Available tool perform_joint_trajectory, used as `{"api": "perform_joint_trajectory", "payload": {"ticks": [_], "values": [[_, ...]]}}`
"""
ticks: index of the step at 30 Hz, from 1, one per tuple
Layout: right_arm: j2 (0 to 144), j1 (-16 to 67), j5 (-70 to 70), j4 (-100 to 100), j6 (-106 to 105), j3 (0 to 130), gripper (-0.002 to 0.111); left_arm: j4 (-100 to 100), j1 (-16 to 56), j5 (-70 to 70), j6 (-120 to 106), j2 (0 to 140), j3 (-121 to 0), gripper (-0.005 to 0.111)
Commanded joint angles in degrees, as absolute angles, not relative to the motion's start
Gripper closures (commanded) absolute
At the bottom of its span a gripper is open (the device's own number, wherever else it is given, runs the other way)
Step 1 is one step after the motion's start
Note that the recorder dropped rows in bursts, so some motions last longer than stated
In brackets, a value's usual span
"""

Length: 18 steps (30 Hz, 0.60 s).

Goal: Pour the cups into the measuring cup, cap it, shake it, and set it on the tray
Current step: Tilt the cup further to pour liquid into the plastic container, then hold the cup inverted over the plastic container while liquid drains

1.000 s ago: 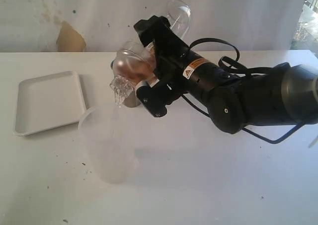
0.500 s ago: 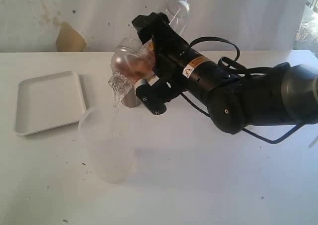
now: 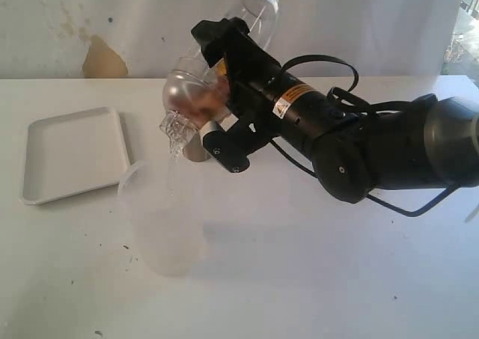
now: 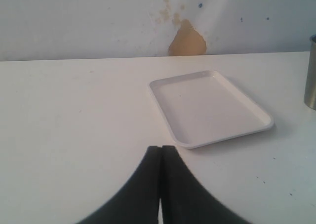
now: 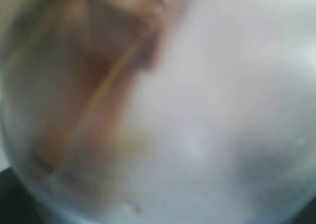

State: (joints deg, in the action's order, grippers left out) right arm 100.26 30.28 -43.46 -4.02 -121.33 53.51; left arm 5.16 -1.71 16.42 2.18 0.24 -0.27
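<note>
- Grips a clear cup [image 3: 258, 13] across its middle with the right claw [image 3: 218, 98], jaws set wide and pressed against the clear wall from both sides.
- Holds that cylinder well off the tabletop [image 3: 314, 279] and steeply tilted, with the rounded base high toward the back wall and the mouth low to the left.
- Spills a thin stream of clear water [image 3: 175, 133] from the mouth into the frosted cup [image 3: 161, 227], which stands upright right beneath it near the front of the tabletop.
- Shows a brown shape [image 3: 200, 99] through the clear wall near the mouth; cannot tell whether it sits inside the cylinder or behind it.
- Hides most of the steel tumbler [image 3: 196, 150] under the claw, upright on the tabletop just behind the frosted cup.
- Catches the same tumbler [image 4: 310, 70] as a sliver at the edge of the left wrist view.
- Places the tray [image 3: 71, 152] flat on the tabletop to the left, apart from the cups, one corner near the frosted cup's rim.
- Presses the left claw [image 4: 160, 152] fully together, tips touching, well above bare tabletop just short of the tray's near corner.
- Gives only a blur in the right wrist view: brownish streaks and pale plastic close against the lens.
</note>
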Motion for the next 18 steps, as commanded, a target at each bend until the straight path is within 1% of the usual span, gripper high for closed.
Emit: {"api": "perform_joint_trajectory", "payload": {"ticks": [1,18], "values": [[99.5,30.2,-47.0,-3.9,-122.1,54.2,0.108,4.9,-1.7,16.1,2.3,0.0,0.0,0.107],[99.5,30.2,-47.0,-2.8,-122.4,54.2,0.108,4.9,-1.7,16.1,2.3,0.0,0.0,0.107]]}}
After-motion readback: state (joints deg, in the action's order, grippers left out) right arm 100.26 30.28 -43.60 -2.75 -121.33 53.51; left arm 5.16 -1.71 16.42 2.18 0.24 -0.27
